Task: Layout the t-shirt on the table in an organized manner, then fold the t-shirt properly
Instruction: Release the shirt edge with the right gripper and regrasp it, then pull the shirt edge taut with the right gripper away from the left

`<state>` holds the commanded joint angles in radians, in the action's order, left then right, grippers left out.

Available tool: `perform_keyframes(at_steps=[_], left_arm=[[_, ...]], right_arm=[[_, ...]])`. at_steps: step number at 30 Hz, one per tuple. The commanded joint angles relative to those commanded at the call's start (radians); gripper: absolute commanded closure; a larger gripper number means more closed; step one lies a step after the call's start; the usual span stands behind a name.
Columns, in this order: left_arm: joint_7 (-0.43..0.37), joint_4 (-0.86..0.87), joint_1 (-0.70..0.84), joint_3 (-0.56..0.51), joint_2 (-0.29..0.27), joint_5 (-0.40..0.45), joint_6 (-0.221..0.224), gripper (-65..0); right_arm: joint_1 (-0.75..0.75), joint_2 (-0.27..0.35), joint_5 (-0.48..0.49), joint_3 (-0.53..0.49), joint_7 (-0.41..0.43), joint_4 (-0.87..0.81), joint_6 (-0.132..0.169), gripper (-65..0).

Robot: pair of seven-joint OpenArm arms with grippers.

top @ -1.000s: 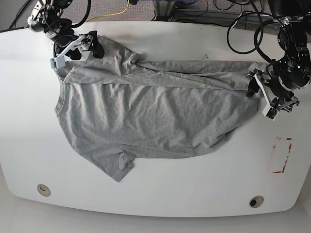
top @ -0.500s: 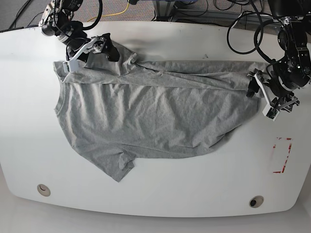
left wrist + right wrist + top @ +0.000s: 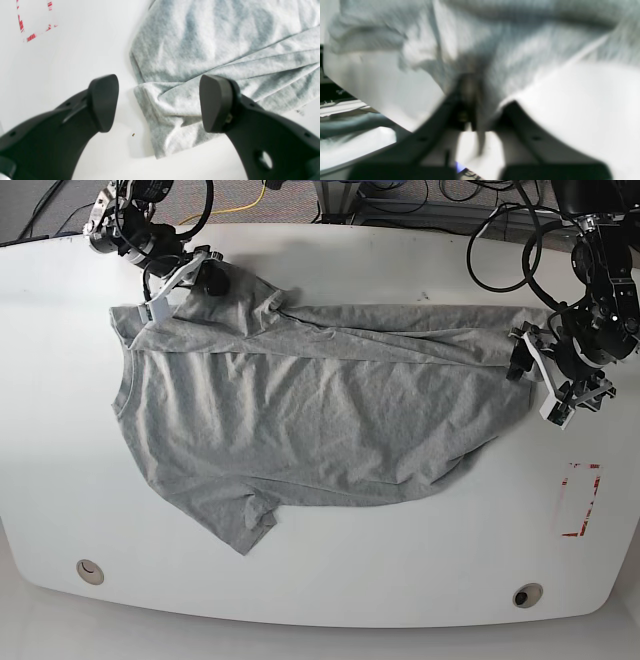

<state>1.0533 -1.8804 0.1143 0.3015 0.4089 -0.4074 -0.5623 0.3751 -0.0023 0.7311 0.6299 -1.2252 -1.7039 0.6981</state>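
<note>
At the far corner of the surface [image 3: 330, 600], the right claw [image 3: 182, 280] is clenched on a sleeve of the t-shirt [image 3: 310, 420], its jaws pinching a fold of grey cloth in the blurred wrist view. The left claw [image 3: 158, 102] hovers released, jaws wide apart, over the crumpled hem corner. The shirt lies spread across the middle, a red dashed mark [image 3: 580, 500] nearby.

Beyond the far edge of the desk, black cables [image 3: 500, 225] loop at the right corner, a yellow cable [image 3: 240, 210] runs across grey carpet [image 3: 30, 205] toward the left, and a metal frame [image 3: 345, 195] stands near the middle.
</note>
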Motion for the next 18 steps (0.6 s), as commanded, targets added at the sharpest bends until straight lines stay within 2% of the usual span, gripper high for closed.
perform_keyframes(at_steps=[8, 12, 15, 18], left_arm=[[0.000, 0.006, -0.017, 0.000, 0.000, 0.002, 0.000, -45.8], [0.000, 0.006, -0.018, 0.000, 0.000, 0.002, 0.002, -45.8], [0.000, 0.006, -0.018, -0.002, 0.000, 0.002, 0.002, -45.8], [0.000, 0.006, -0.018, -0.002, 0.000, 0.002, 0.003, -45.8]], right_arm=[[-0.005, -0.002, 0.015, 0.002, -0.092, -0.176, 0.000, 0.0], [-0.025, 0.005, 0.123, 0.000, -0.107, -0.235, 0.000, 0.0], [-0.052, 0.046, 0.212, 0.000, -0.109, -0.236, 0.000, 0.0], [-0.094, 0.068, 0.255, 0.000, -0.109, -0.235, 0.000, 0.0]])
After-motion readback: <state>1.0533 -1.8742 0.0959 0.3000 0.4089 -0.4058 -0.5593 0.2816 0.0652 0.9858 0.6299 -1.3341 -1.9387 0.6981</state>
